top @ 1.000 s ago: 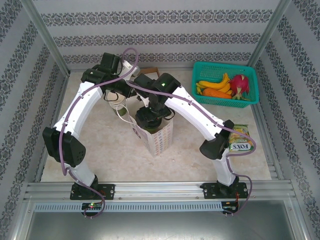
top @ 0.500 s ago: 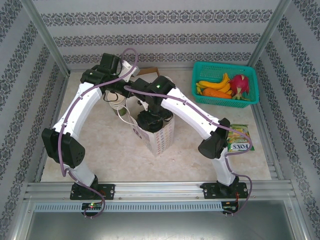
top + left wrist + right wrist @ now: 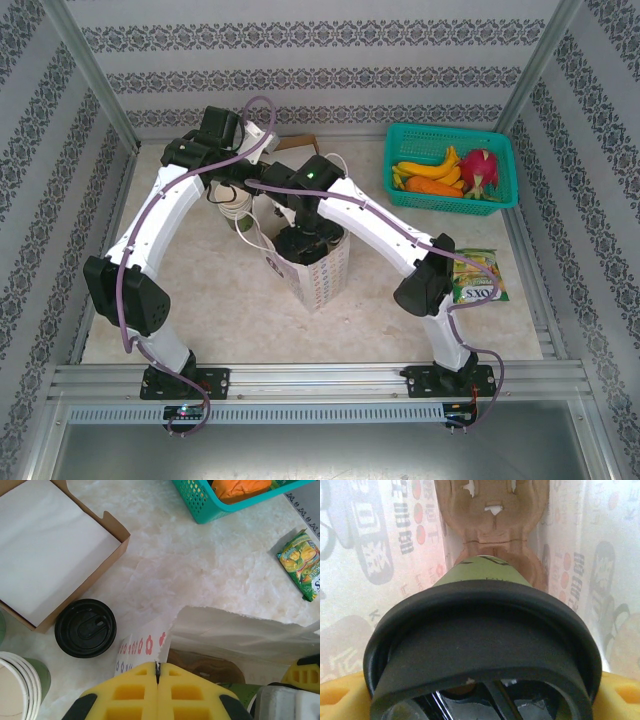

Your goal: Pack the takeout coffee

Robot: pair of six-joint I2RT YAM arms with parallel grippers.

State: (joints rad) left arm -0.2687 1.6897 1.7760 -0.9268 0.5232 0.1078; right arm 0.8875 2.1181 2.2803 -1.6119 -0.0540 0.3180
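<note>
While left gripper (image 3: 158, 686) pinches the paper bag (image 3: 235, 630) open, right gripper (image 3: 480, 695) grips the takeout coffee (image 3: 481, 620) inside; release remains.

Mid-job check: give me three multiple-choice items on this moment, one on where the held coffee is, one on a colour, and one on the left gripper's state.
1. The takeout coffee is:
A. in the teal basket
B. down inside the paper bag
C. on the brown box

2. Its lid is:
A. white
B. red
C. black

3. The left gripper is:
A. shut on the bag's rim
B. wide open
C. holding a straw

Key:
1 B: the right wrist view shows printed bag walls on both sides of the cup.
2 C: the round rim on top is black.
3 A: the yellow fingers meet with the bag's edge running into their seam.
</note>
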